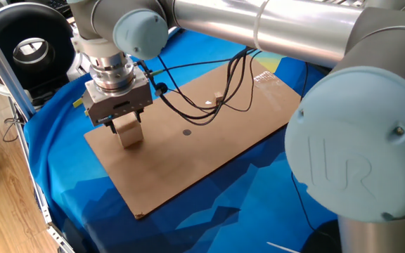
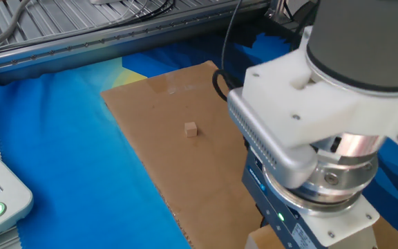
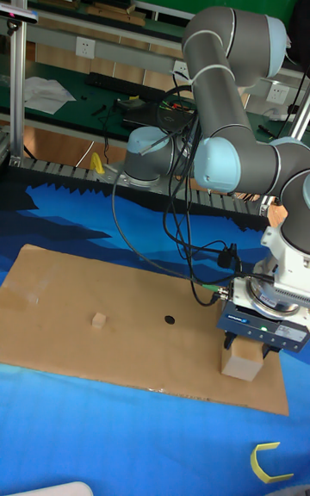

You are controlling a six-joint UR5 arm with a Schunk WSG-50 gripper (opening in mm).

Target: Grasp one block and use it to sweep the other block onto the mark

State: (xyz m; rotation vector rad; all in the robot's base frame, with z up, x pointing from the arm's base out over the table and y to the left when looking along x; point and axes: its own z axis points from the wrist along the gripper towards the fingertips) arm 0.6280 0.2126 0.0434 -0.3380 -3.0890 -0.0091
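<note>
Large block (image 1: pixel 128 132) sits clamped between the fingers of the tool (image 1: pixel 124 124), resting on the brown board (image 1: pixel 209 151) near its end. Beyond it lies the dark dot (image 3: pixel 170 319), then the tiny cube (image 3: pixel 99 319), well apart.

Stood over the large cube (image 3: pixel 242 357) with the gripper (image 3: pixel 245 342), fingers at its top. Left the tiny cube (image 3: pixel 99 319) and dark dot (image 3: pixel 170 319) apart on the cardboard (image 3: pixel 52 289).
</note>
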